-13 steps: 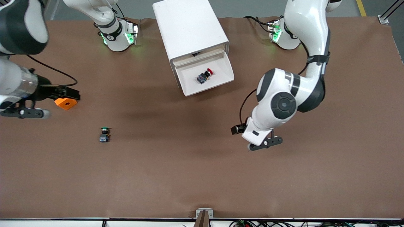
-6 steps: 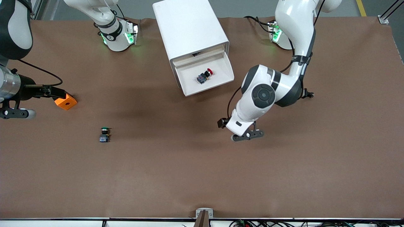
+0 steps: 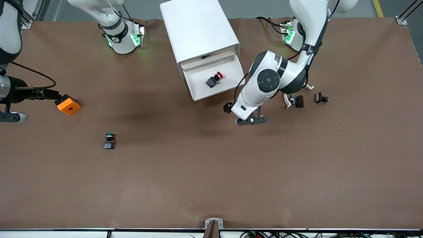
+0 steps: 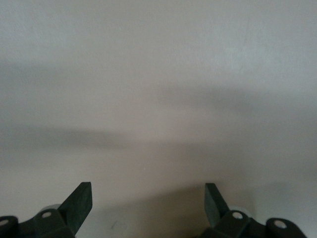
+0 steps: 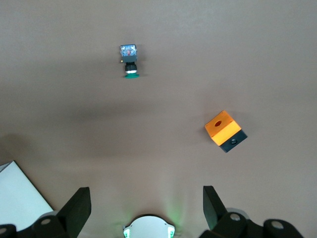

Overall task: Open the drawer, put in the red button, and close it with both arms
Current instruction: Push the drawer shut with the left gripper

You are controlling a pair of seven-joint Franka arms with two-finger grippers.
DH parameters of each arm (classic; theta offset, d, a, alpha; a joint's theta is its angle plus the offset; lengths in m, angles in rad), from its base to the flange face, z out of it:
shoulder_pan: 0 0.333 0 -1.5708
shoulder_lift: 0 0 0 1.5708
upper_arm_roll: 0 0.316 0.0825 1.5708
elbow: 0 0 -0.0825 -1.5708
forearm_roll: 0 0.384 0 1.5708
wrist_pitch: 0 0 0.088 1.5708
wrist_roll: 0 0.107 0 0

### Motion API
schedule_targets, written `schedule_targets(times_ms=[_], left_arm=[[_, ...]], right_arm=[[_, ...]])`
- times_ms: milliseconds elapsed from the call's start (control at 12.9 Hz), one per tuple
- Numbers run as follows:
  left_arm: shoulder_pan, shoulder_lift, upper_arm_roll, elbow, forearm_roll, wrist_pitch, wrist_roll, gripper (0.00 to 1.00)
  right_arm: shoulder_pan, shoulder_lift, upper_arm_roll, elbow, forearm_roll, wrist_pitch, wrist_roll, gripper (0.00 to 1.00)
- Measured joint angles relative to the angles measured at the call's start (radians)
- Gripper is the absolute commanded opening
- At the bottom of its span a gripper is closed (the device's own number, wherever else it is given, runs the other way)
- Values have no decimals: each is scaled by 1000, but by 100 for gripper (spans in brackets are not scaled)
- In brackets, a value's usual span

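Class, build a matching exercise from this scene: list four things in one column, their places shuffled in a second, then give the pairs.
1. red-capped push-button
2. green-capped push-button
3. orange cube with a hole
4. left arm's black two-finger tool

A. lying alone on the brown table
B. inside the open white drawer
C. near the open drawer's front
D. beside the right arm's tool

Pairs: 1-B, 2-A, 3-D, 4-C

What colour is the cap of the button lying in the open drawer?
Red, on the red button in the drawer; the front view shows it best.
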Motion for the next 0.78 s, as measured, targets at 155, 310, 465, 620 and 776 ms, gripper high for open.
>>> schedule_targets(times_ms=[155,310,465,620,776], left_arm=[[-1,2,-28,-14,0,-10,-26,100],[-10,8,-47,-15,0,-11,-80,100],[-34,16,-51,-6,0,-11,-122,100],[-49,21,-51,2,0,-15,-134,100],[-58,27,-52,6,0,-19,-135,100]], right_arm=[[-11,-1,0,57,-4,-49,-7,100],[-27,-3,-1,100,-5,-73,-8,100],[-37,-3,-1,110,-4,-75,-8,100],[-40,-3,-1,114,-2,-76,-8,100],[-43,-12,-1,116,11,-80,-9,100]])
